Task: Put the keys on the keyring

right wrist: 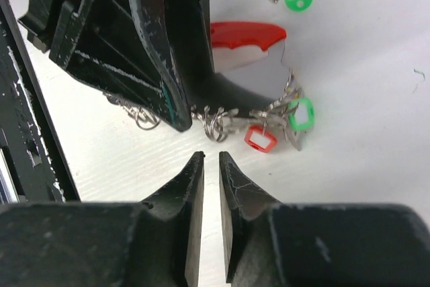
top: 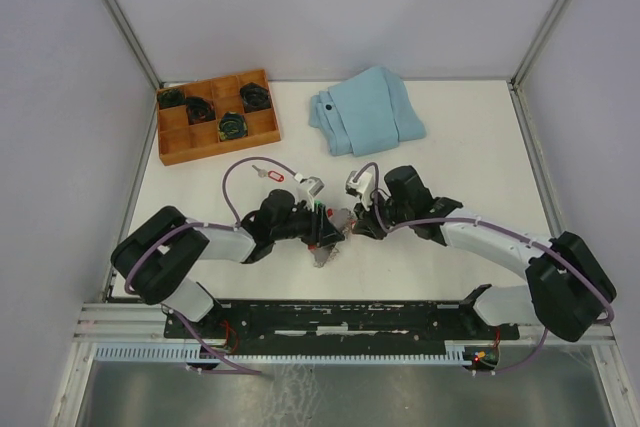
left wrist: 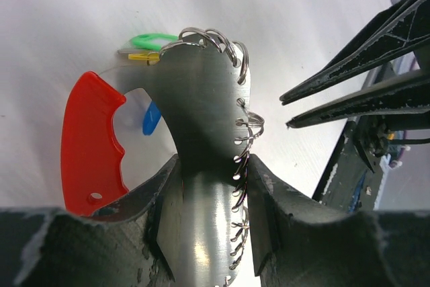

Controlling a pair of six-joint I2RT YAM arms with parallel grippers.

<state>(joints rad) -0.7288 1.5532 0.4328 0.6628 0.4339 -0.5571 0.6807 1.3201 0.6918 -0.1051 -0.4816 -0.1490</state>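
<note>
While the left gripper (left wrist: 209, 166) was clamped on the keyring (left wrist: 201, 92) mid-table, the right gripper (right wrist: 210, 160) sat empty, jaws a crack apart, just short of its loops, tagged keys (right wrist: 261, 138) hanging off it.

Glossy metal, red plastic keyring (left wrist: 201, 112)

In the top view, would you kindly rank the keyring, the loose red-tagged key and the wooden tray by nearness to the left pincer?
1. Red-handled keyring strip with silvery loops: clamped in the left pincer.
2. Small silver key with red tag: loose on the table, just behind-left.
3. Compartmented wooden tray: far-left corner.
</note>
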